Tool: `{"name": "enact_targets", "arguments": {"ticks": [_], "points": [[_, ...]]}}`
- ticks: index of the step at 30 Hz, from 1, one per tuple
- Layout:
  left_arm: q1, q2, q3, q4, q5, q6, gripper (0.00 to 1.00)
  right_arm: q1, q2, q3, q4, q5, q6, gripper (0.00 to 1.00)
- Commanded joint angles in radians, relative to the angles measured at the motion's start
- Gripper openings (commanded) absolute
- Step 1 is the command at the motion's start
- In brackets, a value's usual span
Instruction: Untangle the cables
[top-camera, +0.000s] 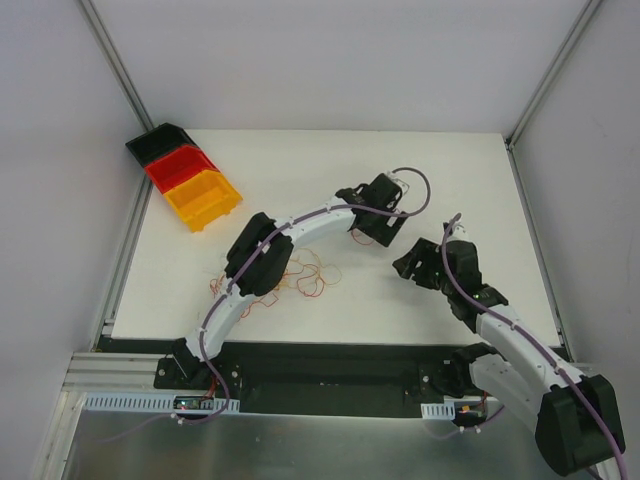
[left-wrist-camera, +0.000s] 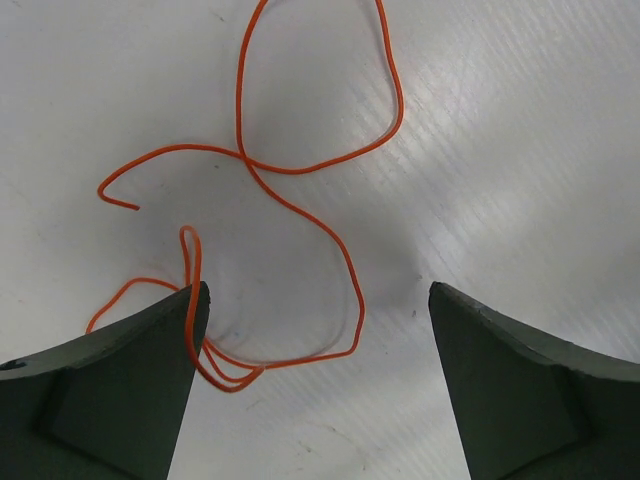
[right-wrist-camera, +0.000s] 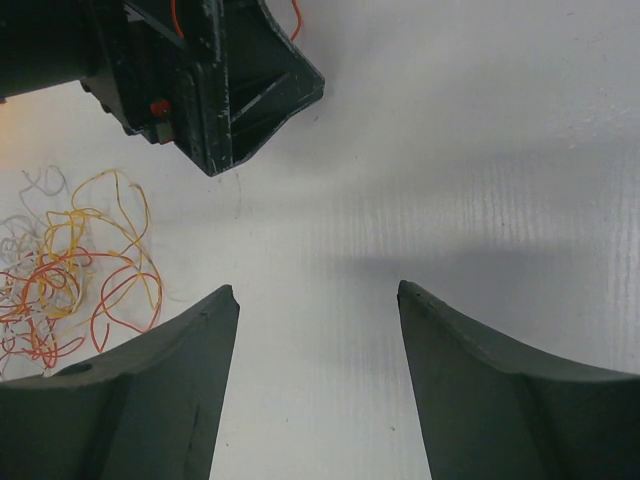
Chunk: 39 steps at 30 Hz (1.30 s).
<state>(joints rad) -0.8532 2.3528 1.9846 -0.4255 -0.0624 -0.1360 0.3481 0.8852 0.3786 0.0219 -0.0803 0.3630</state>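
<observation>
A tangle of thin orange, red, yellow and white cables (top-camera: 305, 277) lies on the white table, near the left arm's elbow; it also shows at the left of the right wrist view (right-wrist-camera: 70, 275). One separate orange cable (left-wrist-camera: 300, 195) lies in loose loops under my left gripper (left-wrist-camera: 318, 295), which is open. A loop of it runs along the inner face of the left finger (left-wrist-camera: 150, 370). In the top view the left gripper (top-camera: 372, 232) is right of the tangle. My right gripper (right-wrist-camera: 317, 288) (top-camera: 405, 266) is open and empty over bare table, just right of the left gripper.
Black, red and yellow bins (top-camera: 185, 175) stand in a row at the table's far left corner. The left gripper's body (right-wrist-camera: 210, 85) fills the upper left of the right wrist view. Grey walls enclose the table (top-camera: 300, 170).
</observation>
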Motion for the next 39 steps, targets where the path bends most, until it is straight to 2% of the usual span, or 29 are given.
{"name": "enact_targets", "arguments": {"ticks": [1,5,7,11,12,14,20,24,26,30,32,39], "points": [[-0.024,0.036,0.057,-0.033,-0.066,0.072,0.88,-0.017,-0.049,-0.023,0.038,0.024,0.027,0.68],[-0.047,0.062,0.063,-0.036,-0.146,0.094,0.70,-0.021,-0.081,-0.040,0.038,0.037,0.034,0.68],[-0.049,0.072,0.071,-0.036,-0.192,0.108,0.56,-0.020,-0.098,-0.046,0.039,0.042,0.036,0.68],[-0.044,0.013,0.062,-0.039,-0.313,0.125,0.05,-0.020,-0.101,-0.049,0.042,0.040,0.033,0.67],[-0.037,-0.033,0.040,-0.041,-0.316,0.119,0.00,-0.020,-0.098,-0.047,0.047,0.036,0.031,0.67],[-0.012,-0.146,-0.028,-0.056,-0.262,0.089,0.00,-0.020,-0.092,-0.046,0.055,0.024,0.021,0.68],[0.141,-0.542,-0.285,-0.107,0.039,-0.007,0.00,-0.020,-0.075,-0.047,0.087,-0.012,0.008,0.68],[0.238,-0.751,-0.336,-0.185,0.061,-0.016,0.00,-0.018,-0.060,-0.046,0.099,-0.026,0.005,0.68],[0.291,-0.831,-0.330,-0.235,0.009,-0.017,0.00,-0.018,-0.054,-0.043,0.101,-0.030,0.002,0.68],[0.388,-0.920,-0.320,-0.314,-0.121,-0.036,0.00,-0.017,-0.046,-0.037,0.102,-0.038,-0.002,0.68],[0.463,-0.948,-0.322,-0.332,-0.139,-0.045,0.00,-0.014,-0.042,-0.035,0.102,-0.038,-0.006,0.68],[0.701,-0.893,-0.271,-0.401,0.015,-0.158,0.00,-0.014,-0.034,-0.033,0.104,-0.041,-0.007,0.68]]}}
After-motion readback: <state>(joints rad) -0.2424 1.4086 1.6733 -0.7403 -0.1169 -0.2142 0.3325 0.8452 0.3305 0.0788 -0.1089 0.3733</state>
